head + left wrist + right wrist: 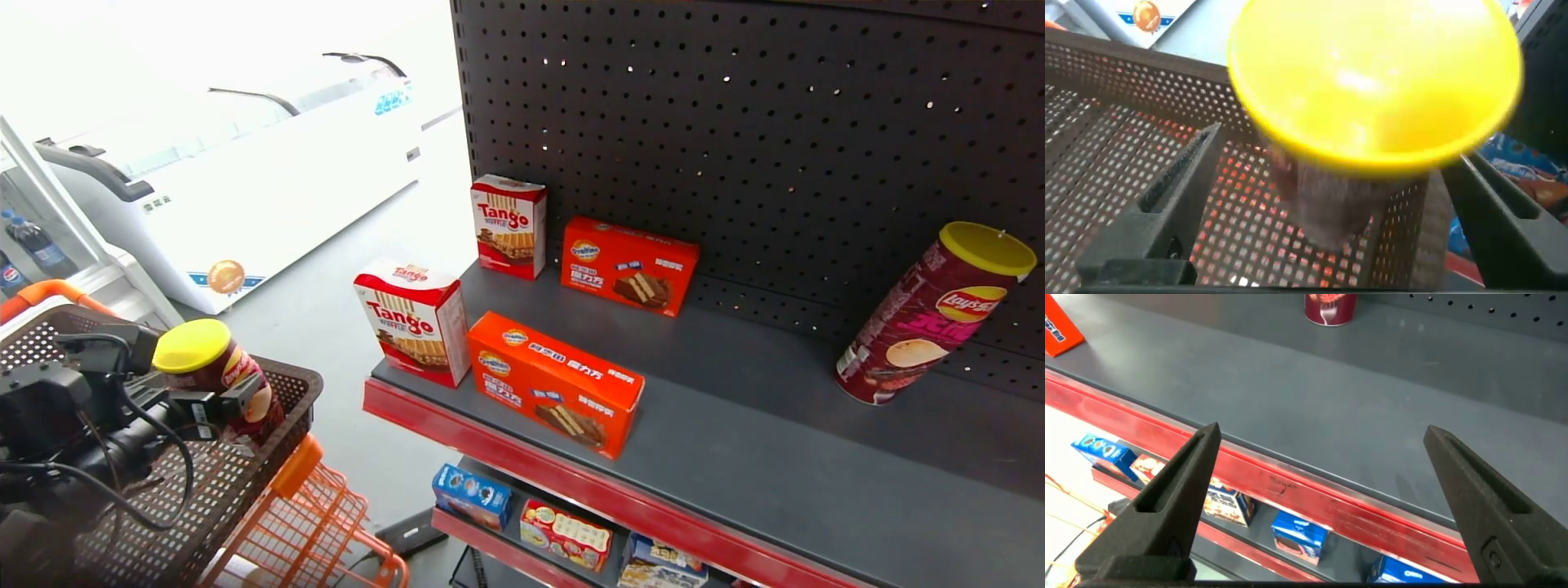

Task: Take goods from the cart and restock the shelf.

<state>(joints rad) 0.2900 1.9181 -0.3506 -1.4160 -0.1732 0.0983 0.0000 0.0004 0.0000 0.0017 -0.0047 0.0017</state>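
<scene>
1. Wide open round a crisp can [214, 367], the left gripper [219, 398] is not yet holding it, one finger on each side of the dark red body just under the yellow lid [1372, 73]
2. That can is standing in the far right corner of the brown mesh basket [245, 482], which is sitting on the orange cart [318, 523]; in the left wrist view the mesh is showing below the can
3. Over on the other side, the right gripper [1323, 434] is hovering above the red front edge [1315, 490] of the shelf [775, 457], its fingers spreading wide with nothing between them
4. At the shelf's right end a second can [931, 318] is standing upright, its base resting on the shelf
5. One orange box [555, 384] is lying near the front edge, and another orange box [629, 265] is standing at the back against the pegboard
6. One wafer box [412, 318] is standing at the left front corner, right beside the front orange box and seemingly touching it; another wafer box [508, 224] is standing at the back left, just beside the rear orange box
7. Small packets, a blue one [472, 494] among them, are lying on the lower shelf [490, 543], and a white freezer [245, 180] is standing across the aisle
</scene>
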